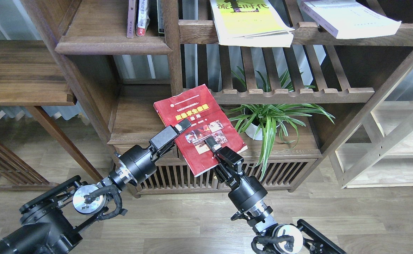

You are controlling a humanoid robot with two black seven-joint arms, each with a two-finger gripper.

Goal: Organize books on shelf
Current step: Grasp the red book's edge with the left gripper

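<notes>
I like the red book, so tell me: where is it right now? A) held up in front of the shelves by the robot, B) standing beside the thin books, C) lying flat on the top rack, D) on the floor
A: the dark red book is off every shelf, gripped at its lower edge by the right end effector, while the left end effector meets its left side.

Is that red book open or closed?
Closed. The red book shows its whole front cover, tilted, with the right pincer gripping its lower edge.
</notes>
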